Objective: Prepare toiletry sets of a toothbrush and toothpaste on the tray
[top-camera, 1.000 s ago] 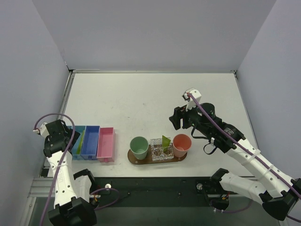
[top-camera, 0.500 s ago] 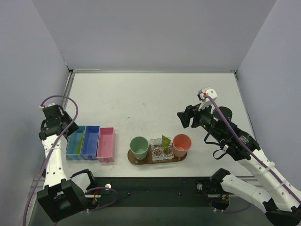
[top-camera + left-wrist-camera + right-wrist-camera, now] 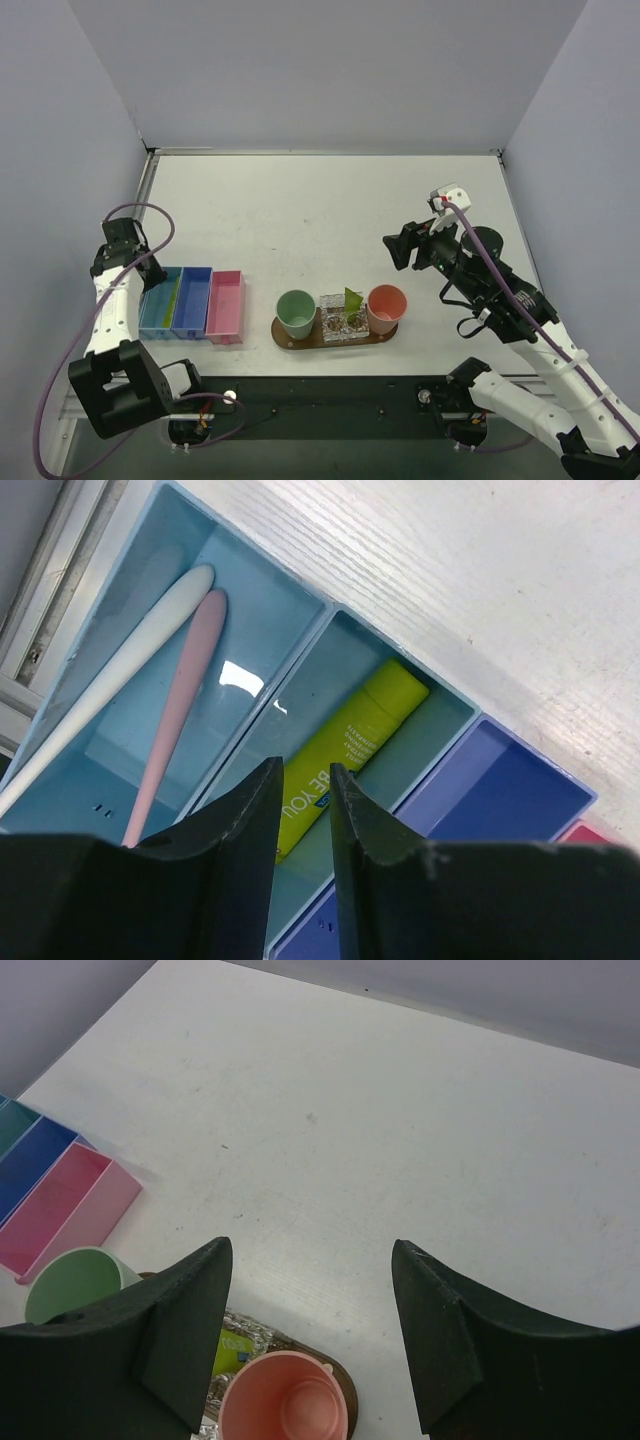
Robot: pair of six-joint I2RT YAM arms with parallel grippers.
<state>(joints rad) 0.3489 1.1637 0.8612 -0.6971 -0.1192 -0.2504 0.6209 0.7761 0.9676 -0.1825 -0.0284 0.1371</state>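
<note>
The pink toothbrush lies beside a white one in the light blue bin. A yellow-green toothpaste tube lies in the teal bin next to it. My left gripper hovers over these bins, its jaws a narrow gap apart with nothing between them. The brown oval tray carries a green cup, a clear glass holding a green tube, and a pink cup. My right gripper hangs wide open and empty above and behind the pink cup.
A dark blue bin and a pink bin stand to the right of the teal one; neither shows anything inside. The bins sit near the table's left edge, by a metal rail. White tabletop stretches behind the tray.
My left wrist has shifted level over the bins, and its jaws have narrowed from wide to a small gap. The right arm has drifted a little to the right.
</note>
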